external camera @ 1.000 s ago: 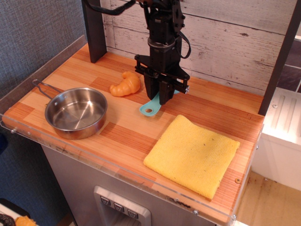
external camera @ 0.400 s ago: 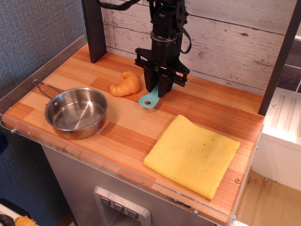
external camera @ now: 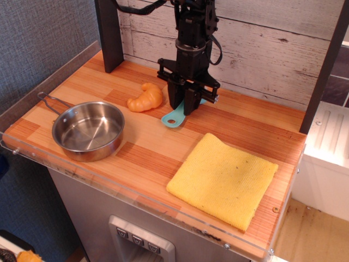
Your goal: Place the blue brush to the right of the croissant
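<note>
Blue brush [external camera: 173, 117] now lies low on the tabletop [external camera: 147, 150], just right of the croissant [external camera: 145, 97]. It has barely moved. The claw [external camera: 184, 107] sits over the brush, but I cannot tell if it has let go. The job looks almost done.

croissant [external camera: 145, 97] on the table [external camera: 163, 158], left of my gripper [external camera: 183, 108] | brush [external camera: 173, 117] just right of croissant, handle end poking out toward the front under my gripper | pan [external camera: 87, 130] front-left, before the croissant | cloth [external camera: 223, 179] front-right, well apart from the pan
</note>
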Action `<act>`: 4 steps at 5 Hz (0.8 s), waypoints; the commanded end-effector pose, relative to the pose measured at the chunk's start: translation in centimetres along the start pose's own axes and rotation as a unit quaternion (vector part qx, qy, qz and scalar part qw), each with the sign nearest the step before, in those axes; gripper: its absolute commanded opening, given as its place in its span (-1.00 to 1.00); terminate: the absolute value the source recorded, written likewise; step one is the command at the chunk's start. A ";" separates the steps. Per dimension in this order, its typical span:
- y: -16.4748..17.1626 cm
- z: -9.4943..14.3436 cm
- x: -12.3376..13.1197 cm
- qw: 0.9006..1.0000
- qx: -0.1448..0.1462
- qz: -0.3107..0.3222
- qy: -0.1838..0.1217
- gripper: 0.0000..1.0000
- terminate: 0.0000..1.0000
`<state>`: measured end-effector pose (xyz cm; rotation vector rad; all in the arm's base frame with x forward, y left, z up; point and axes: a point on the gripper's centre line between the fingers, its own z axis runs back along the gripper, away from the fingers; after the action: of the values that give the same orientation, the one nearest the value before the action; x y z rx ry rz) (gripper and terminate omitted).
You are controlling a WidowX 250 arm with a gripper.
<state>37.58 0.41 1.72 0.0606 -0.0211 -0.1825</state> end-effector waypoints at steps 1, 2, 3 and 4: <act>0.9 1.0 0.1 1.000 -0.004 0.013 -0.015 1.00 -1.00; 1.4 2.0 -0.4 1.000 -0.003 0.010 -0.020 1.00 -1.00; 1.8 3.8 -1.4 0.999 0.001 0.011 -0.036 1.00 -1.00; 1.1 5.6 -3.1 0.998 -0.004 0.015 -0.053 1.00 -1.00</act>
<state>34.31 1.22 5.44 0.0313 -0.0680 -0.1550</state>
